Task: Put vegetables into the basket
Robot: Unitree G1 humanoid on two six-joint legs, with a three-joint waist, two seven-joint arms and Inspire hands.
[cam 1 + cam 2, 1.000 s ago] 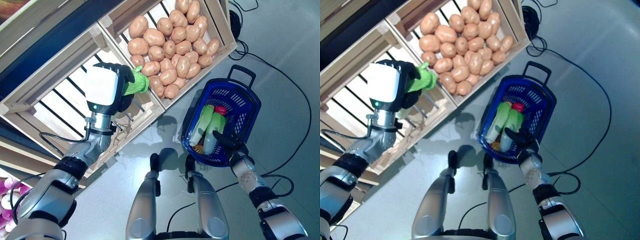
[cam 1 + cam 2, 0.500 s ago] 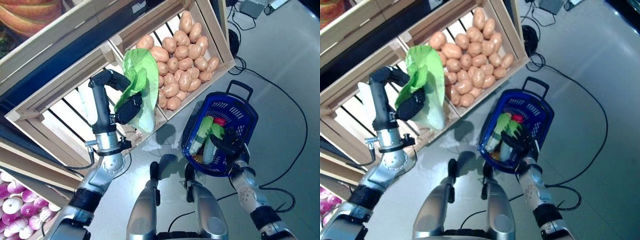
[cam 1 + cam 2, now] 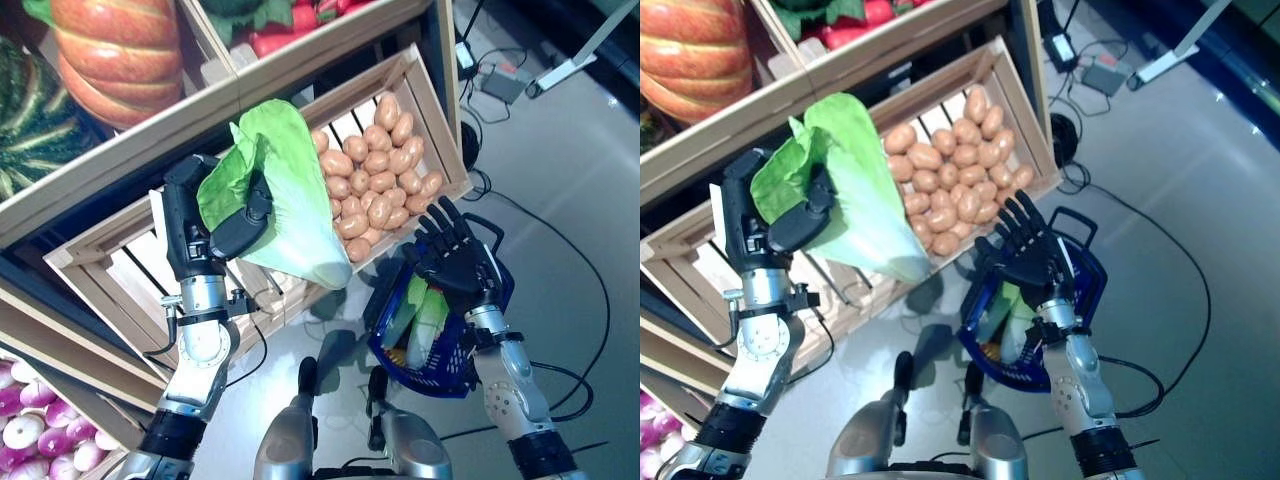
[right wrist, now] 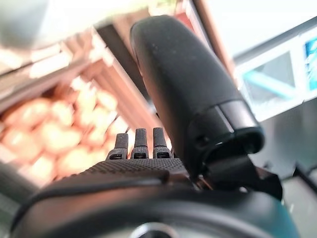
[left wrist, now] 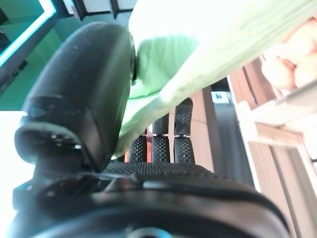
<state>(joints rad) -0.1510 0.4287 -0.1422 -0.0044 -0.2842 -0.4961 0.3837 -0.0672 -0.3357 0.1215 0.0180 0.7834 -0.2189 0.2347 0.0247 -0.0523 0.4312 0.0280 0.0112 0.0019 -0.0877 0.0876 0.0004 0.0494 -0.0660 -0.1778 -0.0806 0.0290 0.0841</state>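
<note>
Carry step — a cabbage is held aloft, pinched in the left hand, before the potato crate. Right hand spread, seemingly empty, over the blue basket — closing it is called for next.

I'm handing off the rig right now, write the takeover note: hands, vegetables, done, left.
Left hand: shut on a big green cabbage, held up in front of the potato crate.
Right hand: open, empty, above the blue basket.
Done: two pale green vegetables lie in the basket.
Left: carry the cabbage over and put it in the basket.
</note>
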